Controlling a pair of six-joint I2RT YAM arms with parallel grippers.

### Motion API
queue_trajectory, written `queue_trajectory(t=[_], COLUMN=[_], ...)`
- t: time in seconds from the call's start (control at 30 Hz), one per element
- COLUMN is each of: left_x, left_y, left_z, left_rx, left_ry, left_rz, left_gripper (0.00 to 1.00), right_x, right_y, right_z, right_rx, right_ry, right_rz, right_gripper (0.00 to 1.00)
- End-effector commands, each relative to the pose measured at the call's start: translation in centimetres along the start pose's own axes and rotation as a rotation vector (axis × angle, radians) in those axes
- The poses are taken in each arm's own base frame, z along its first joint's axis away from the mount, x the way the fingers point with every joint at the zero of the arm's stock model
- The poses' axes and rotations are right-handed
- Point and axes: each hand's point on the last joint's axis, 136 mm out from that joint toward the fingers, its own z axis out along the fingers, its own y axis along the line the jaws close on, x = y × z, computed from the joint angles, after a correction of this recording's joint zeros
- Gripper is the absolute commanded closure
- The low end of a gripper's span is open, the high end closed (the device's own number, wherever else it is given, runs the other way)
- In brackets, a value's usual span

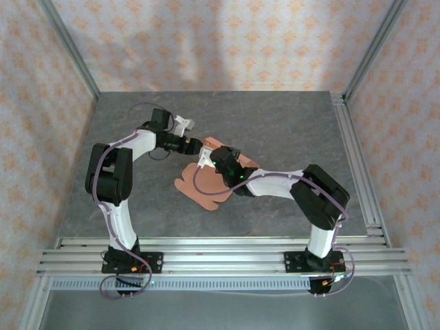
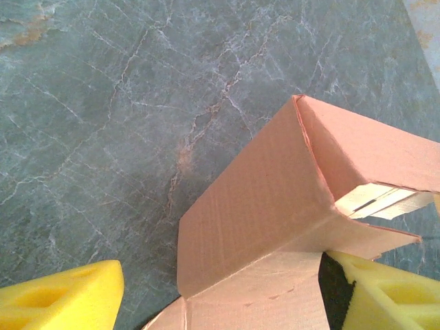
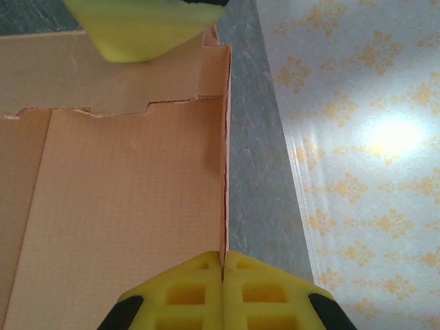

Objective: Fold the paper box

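The paper box (image 1: 206, 191) lies near the middle of the grey veined table (image 1: 289, 124), half-formed. Most of the salmon sheet lies flat, with rounded flaps toward the near-left, while its far end stands up as a wall. The left gripper (image 1: 199, 145) reaches in from the left at that raised end. The right gripper (image 1: 205, 163) comes in from the right, just beside it — the 2 meet over the box's far part.

In the left wrist view the yellow fingers (image 2: 62, 299) stand wide apart, 1 on each side of the upright panel. The right-hand one sits close against a flap, though whether it touches is hard to tell. The panel's top edge is a sharp fold, and a pale inner layer of cardboard shows at its open end.

In the right wrist view the yellow pads (image 3: 185, 292) are pressed together on the thin edge of a panel seen edge-on, which runs straight away from the camera. A stepped, notched edge crosses the far panel, and another yellow tip — probably the left gripper's — hangs over it at the top.

Open table spreads behind the box and to both sides. Aluminium rails (image 1: 220, 251) bound the near edge, a side rail (image 1: 361, 165) runs along the right, and patterned walls (image 1: 206, 41) close off the rest.
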Motion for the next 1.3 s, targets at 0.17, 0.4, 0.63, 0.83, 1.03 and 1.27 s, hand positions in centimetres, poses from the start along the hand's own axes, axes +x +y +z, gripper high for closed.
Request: queue_trajectory(t=[0.17, 0.4, 0.63, 0.83, 1.03, 1.27], left_x=[-0.5, -0.4, 0.0, 0.0, 0.1, 0.6], left_y=[-0.9, -0.8, -0.5, -0.3, -0.3, 0.2], left_z=[-1.0, -1.1, -1.0, -1.0, -1.1, -0.8], left_rx=[0.009, 0.004, -0.012, -0.024, -0.032, -0.049], left_ry=[-0.007, -0.003, 0.018, 0.026, 0.029, 0.040], left_rz=[0.016, 0.017, 0.012, -0.001, -0.004, -0.033], left_gripper=[0.22, 0.22, 0.23, 0.25, 0.26, 0.27], right_x=[-1.0, -0.6, -1.3, -1.1, -0.6, -1.4], right_y=[-1.5, -1.2, -1.5, -1.5, -1.2, -1.2], right_z=[-0.8, -0.4, -0.4, -0.2, 0.9, 1.1], right_rx=[-0.071, -0.120, -0.131, -0.103, 0.039, 0.133], right_ry=[-0.004, 0.019, 0.008, 0.006, 0.023, 0.003], right_rz=[0.102, 0.100, 0.137, 0.115, -0.009, -0.056], right_gripper=[1.00, 1.00, 1.00, 1.00, 1.00, 1.00])
